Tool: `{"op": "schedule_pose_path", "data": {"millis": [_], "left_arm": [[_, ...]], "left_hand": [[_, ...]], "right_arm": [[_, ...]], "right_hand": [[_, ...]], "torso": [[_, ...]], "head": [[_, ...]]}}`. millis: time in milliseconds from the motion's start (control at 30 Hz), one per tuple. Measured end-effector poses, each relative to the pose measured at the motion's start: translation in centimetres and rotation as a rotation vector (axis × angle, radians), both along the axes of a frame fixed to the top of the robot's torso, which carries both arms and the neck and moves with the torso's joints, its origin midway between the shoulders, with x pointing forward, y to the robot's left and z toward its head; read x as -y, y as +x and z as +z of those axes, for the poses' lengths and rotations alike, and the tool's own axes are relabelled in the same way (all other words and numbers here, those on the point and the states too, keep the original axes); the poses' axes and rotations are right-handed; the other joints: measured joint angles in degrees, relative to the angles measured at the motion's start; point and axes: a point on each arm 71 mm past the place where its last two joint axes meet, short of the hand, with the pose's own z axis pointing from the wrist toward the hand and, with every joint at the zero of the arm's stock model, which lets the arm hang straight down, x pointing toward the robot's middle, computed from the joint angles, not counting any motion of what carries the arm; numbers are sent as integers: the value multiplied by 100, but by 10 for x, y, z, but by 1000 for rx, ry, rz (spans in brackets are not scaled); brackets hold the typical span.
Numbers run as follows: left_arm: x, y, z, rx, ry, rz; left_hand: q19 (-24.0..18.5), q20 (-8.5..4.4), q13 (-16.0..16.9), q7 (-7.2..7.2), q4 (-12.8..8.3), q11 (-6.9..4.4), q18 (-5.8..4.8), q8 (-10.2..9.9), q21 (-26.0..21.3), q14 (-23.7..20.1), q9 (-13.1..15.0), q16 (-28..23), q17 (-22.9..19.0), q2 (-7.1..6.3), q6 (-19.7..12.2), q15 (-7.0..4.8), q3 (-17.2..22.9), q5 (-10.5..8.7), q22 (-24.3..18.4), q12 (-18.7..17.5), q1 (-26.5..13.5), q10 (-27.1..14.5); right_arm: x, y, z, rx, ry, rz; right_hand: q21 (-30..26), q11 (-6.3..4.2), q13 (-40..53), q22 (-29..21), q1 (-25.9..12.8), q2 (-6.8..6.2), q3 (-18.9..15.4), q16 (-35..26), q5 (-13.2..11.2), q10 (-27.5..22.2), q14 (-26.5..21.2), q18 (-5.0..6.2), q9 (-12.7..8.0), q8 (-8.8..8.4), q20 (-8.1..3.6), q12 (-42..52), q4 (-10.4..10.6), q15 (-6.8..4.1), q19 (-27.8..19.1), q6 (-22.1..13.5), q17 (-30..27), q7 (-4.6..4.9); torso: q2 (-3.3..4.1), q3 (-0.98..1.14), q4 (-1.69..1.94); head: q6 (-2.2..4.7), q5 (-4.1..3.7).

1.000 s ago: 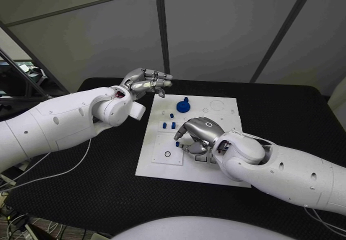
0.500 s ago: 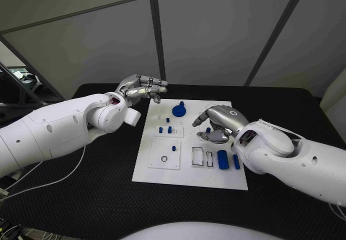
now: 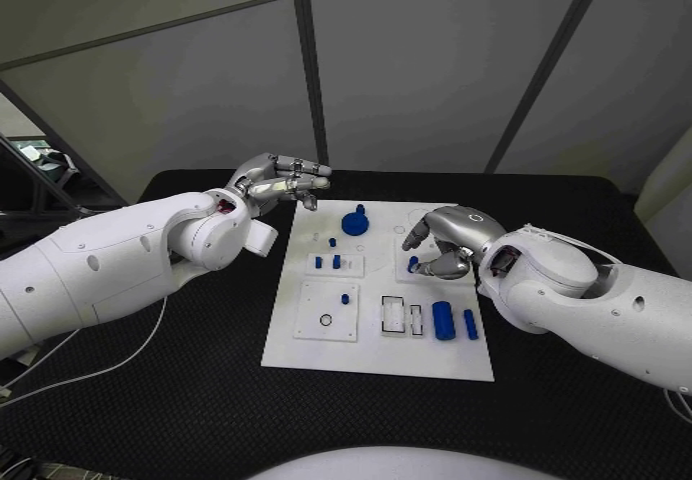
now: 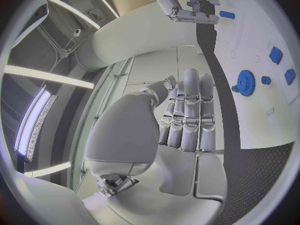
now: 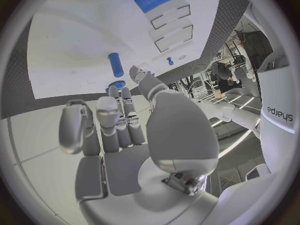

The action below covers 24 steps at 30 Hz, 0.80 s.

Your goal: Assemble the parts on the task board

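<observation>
Right hand (image 3: 444, 240) has moved across the board, fingers (image 3: 418, 236) curled.

Black desk (image 3: 173, 350) under everything; thin white cable (image 3: 101, 362) trails across its left side; grey wall panels (image 3: 418, 80) behind.

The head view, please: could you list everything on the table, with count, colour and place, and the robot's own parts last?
Table: one, black, under everything.
Task board: one, white, mid-table.
Gear: one, blue, at the board's far end.
Small pegs: about four, blue, on the board's left half; exact count hard to tell.
Long pieces: two, blue, side by side near the board's right edge.
Part under the right hand: one, blue, held or only touched I cannot tell.
Left hand: silver, off the board's far left corner, holding nothing.
Right hand: silver, over the board's right side.
</observation>
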Motion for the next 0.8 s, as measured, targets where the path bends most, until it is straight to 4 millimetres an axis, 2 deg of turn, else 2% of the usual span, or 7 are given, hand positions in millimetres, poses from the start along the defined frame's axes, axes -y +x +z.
{"op": "schedule_pose_path", "data": {"millis": [200, 333, 433, 533, 700, 800], "left_arm": [[-1, 0, 0, -1, 1, 0], [-1, 0, -1, -2, 1, 0], [-1, 0, -1, -3, 2, 0], [-1, 0, -1, -3, 2, 0], [-1, 0, -1, -4, 2, 0], [-1, 0, -1, -4, 2, 0]], "left_hand": [[0, 0, 1, 0, 0, 0, 0, 0, 0, 0, 0, 0, 0, 0, 0, 0, 0, 0, -5, 0, 0, 0], [0, 0, 4, 0, 0, 0, 0, 0, 0, 0, 0, 0, 0, 0, 0, 0, 0, 0, -5, 0, 0, 0], [0, 0, 4, 0, 0, 0, 0, 0, 0, 0, 0, 0, 0, 0, 0, 0, 0, 0, -5, 0, 0, 0], [0, 0, 4, 0, 0, 0, 0, 0, 0, 0, 0, 0, 0, 0, 0, 0, 0, 0, -5, 0, 0, 0], [0, 0, 4, 0, 0, 0, 0, 0, 0, 0, 0, 0, -6, 23, 0, 0, 0, 0, -4, 0, -23, 0], [0, 0, 4, 0, 0, 0, 0, 1, 0, 0, 0, 0, -6, 23, 0, 0, 0, 0, -4, 0, -23, 0]], "right_arm": [[-2, 3, -5, -37, -40, -1], [-4, 4, -8, -56, -59, -1], [-4, 5, -10, -67, -71, -4], [-4, 6, -11, -75, -80, -9], [-5, 7, -12, -85, -92, -17], [-6, 8, -13, -87, -94, -21]], "right_hand": [[6, -5, 0, 44, 45, 45, -15, 0, 0, 6, 0, 0, -12, 0, 0, 0, 15, 0, 0, -20, 36, 21], [74, -40, 5, 47, 119, 122, -29, 49, 0, 192, 8, 0, -20, 0, -25, 35, 29, -7, 25, 48, 79, 89], [168, -72, 8, 47, 117, 275, 67, 135, 0, 385, 53, -1, -20, 0, -42, 79, 35, -53, 107, 112, 163, 153], [237, -92, 5, 46, 150, 363, 198, 189, 0, 525, 84, -1, -20, 0, -62, 90, 32, -84, 129, 143, 230, 184], [289, -161, -19, 46, 141, 433, 363, 239, 0, 717, 104, -1, -26, 19, -92, 90, 38, -104, 158, 236, 311, 153], [360, -177, -25, 46, 142, 527, 421, 301, 0, 860, 139, -1, -19, 39, -123, 89, 63, -139, 190, 337, 369, 121]], "torso": [[2, 0, 0], [2, 0, -4], [2, 0, -7], [2, 1, -7], [-1, 4, -7], [-2, 6, -7]], "head": [[-22, 25], [-29, 33], [-34, 34], [-37, 34], [-42, 30], [-43, 28]]}}
